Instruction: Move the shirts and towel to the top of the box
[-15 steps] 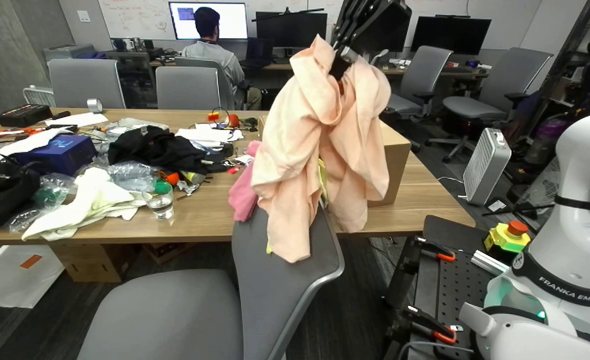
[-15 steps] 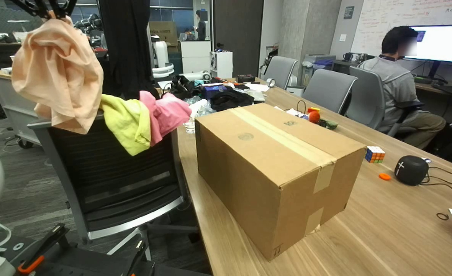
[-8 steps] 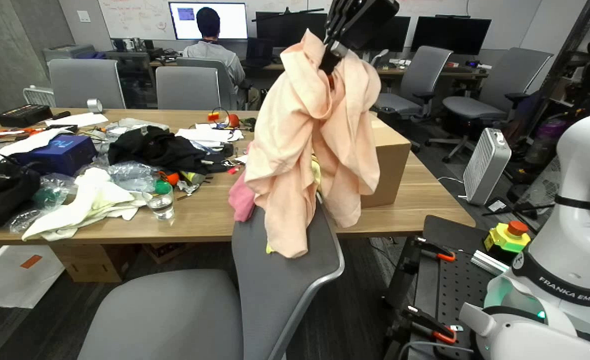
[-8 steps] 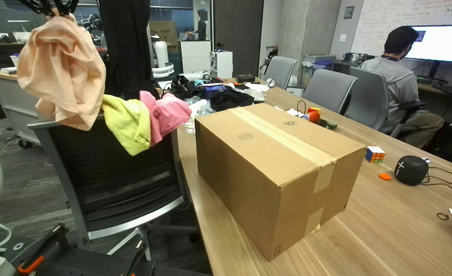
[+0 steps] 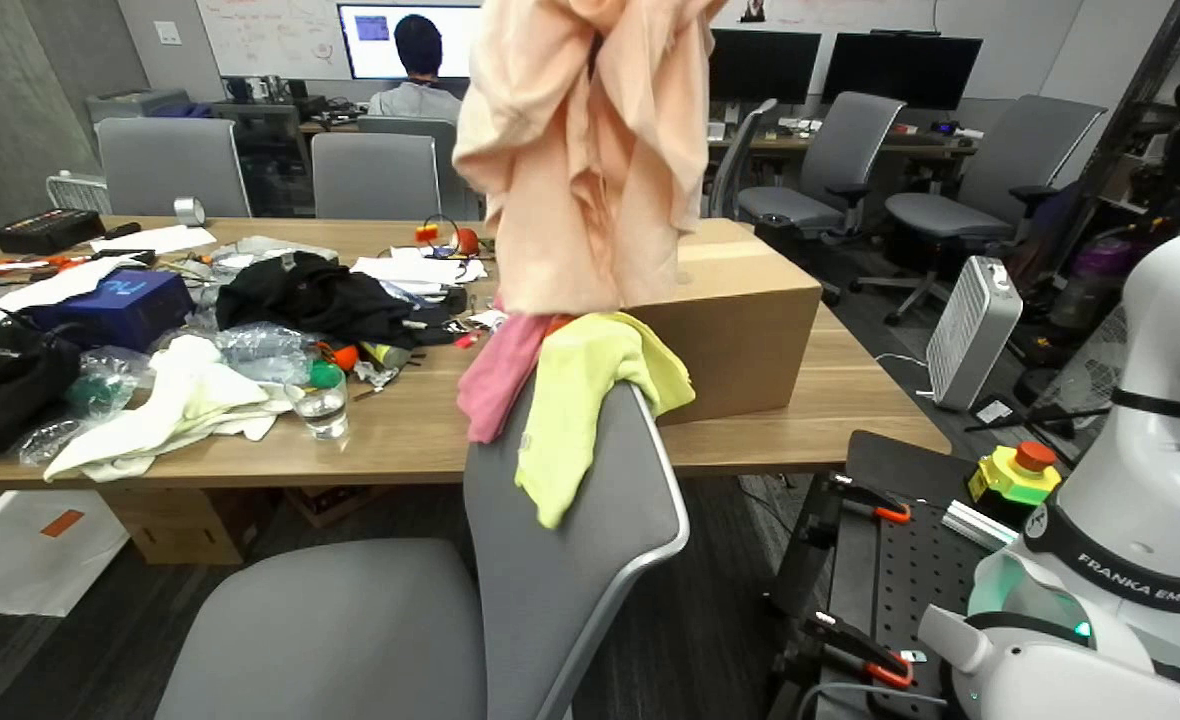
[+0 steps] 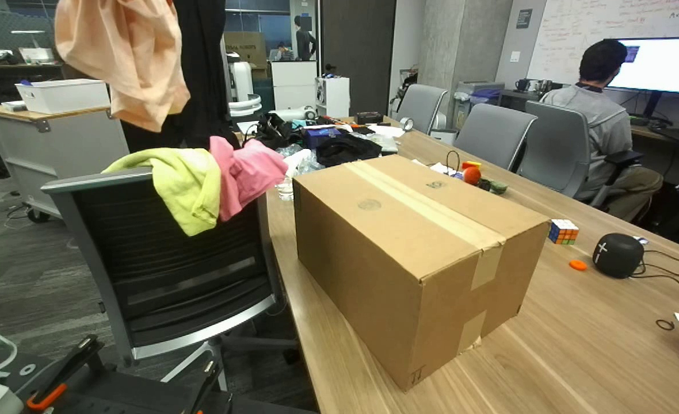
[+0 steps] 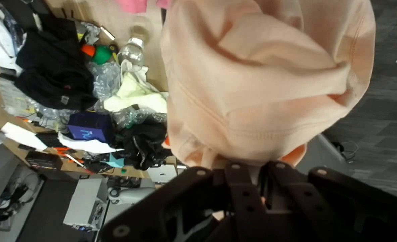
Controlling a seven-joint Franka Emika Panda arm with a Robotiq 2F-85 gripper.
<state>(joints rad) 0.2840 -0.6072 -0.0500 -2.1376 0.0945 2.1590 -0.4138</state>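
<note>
My gripper (image 7: 257,169) is shut on a bunched peach cloth (image 7: 252,84), which hangs in the air. In both exterior views the gripper is above the frame and only the hanging peach cloth (image 5: 590,200) (image 6: 129,63) shows. A yellow-green cloth (image 5: 580,400) (image 6: 187,184) and a pink cloth (image 5: 500,380) (image 6: 250,172) lie draped over the chair back. The closed cardboard box (image 5: 740,345) (image 6: 368,259) stands on the table beside the chair. In an exterior view the peach cloth's lower edge covers part of the box. I cannot tell which cloth is the towel.
The grey chair (image 5: 590,560) stands against the table (image 5: 400,430). A glass (image 5: 322,410), a pale cloth (image 5: 170,410), a black cloth (image 5: 310,300) and a blue box (image 5: 120,305) are on the table. A Rubik's cube (image 6: 563,231) and a black speaker (image 6: 618,256) stand past the box.
My gripper has lifted the peach cloth well up off the chair back and slightly toward the table. The yellow-green cloth is now uncovered on the chair back. The pink cloth and box have not moved.
</note>
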